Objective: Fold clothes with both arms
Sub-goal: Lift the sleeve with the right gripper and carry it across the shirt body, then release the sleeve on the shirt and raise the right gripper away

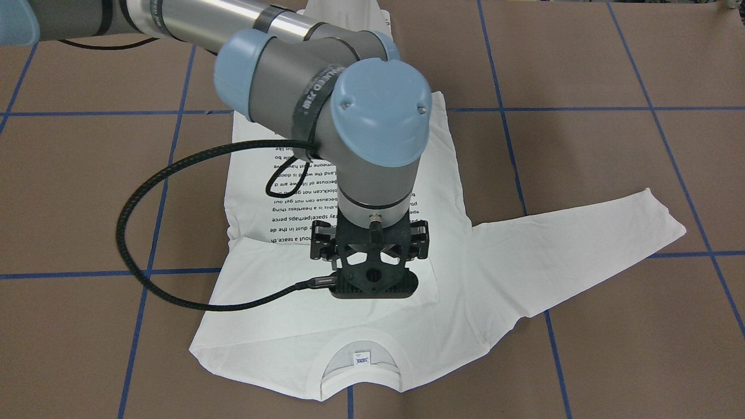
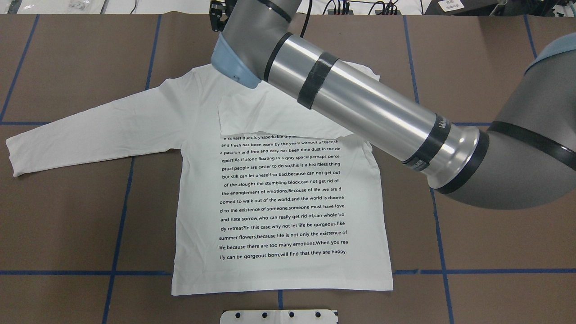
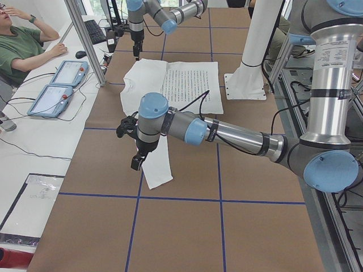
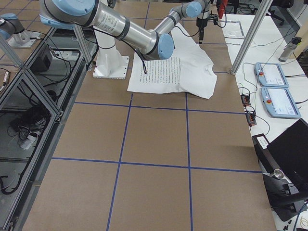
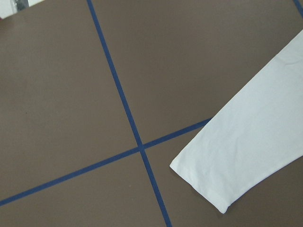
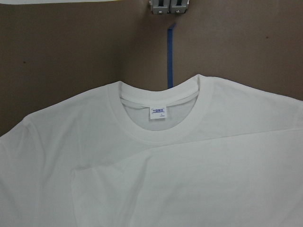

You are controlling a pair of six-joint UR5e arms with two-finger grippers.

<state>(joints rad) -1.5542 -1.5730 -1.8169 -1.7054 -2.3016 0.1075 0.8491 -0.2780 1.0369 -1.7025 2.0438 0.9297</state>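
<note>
I'm seeing the left gripper (image 3: 138, 164) hovering above the shirt's (image 2: 279, 202) spread cuff (image 5: 222, 175); its jaws I cannot tell. The right gripper (image 1: 372, 279) is hanging over the shirt's chest, jaws hidden. I'm fearing a careless pull undoing the 1 folded sleeve (image 2: 270, 117).

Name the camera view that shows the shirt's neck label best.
The right wrist view: the neck label sits close and centred inside the collar. The front-facing view shows it small; overhead, the right arm covers it; elsewhere, indiscernible.
</note>
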